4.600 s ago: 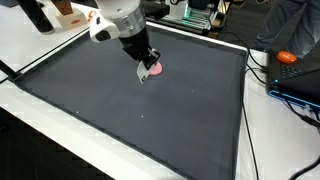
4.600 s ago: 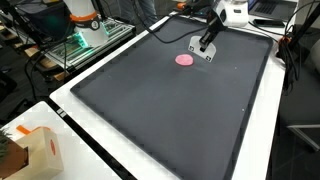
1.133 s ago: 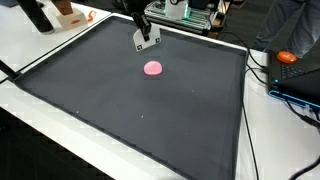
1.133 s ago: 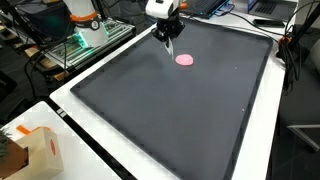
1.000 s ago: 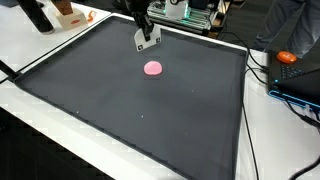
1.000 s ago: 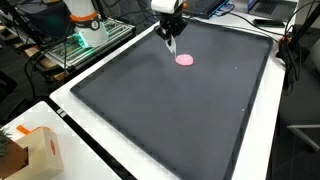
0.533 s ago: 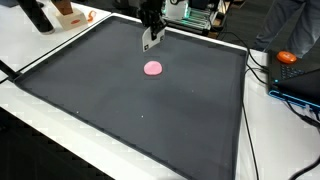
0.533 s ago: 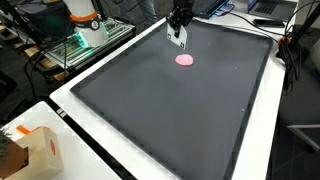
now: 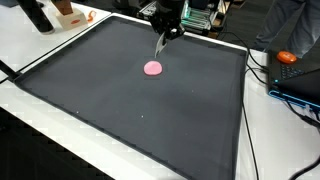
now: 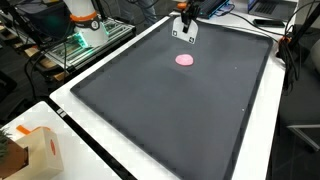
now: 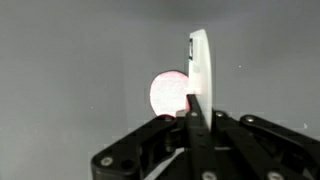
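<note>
While the hand [image 9: 158,49] hangs over the far end of the black mat [image 9: 150,115], it's got a thin white card in it; in the wrist view its fingers [image 11: 201,65] look pressed together on it, just one thin white strip seen edge-on, with no gap I can make out. The little pink disc [image 9: 153,68] lies flat on the mat, by itself, clear of the hand and not touching it; you can see that in both exterior views, e.g. disc [image 10: 185,59] below the hand [image 10: 185,34]. From the wrist cam the disc [image 11: 168,93] peeks out from behind the card, its right side covered by it. The mat fills most of the white table [image 9: 35,52]; a cardboard box [image 10: 35,150] sits on a table corner, well apart from all that.
</note>
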`<action>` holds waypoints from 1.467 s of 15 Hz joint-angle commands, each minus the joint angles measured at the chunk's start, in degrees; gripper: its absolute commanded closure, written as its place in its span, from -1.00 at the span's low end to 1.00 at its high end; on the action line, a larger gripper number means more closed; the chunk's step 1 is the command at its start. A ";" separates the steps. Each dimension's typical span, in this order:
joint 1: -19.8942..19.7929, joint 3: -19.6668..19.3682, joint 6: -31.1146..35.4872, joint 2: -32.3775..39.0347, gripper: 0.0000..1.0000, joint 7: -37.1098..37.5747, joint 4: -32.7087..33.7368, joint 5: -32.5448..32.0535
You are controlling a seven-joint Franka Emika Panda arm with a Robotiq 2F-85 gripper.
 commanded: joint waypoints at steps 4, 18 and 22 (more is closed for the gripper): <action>3.55 1.16 -4.49 5.04 0.98 -4.57 6.73 -5.48; 3.62 0.89 -3.92 6.23 0.98 -6.14 8.37 -5.96; 1.18 -0.26 0.79 7.76 0.98 -8.24 7.68 -4.94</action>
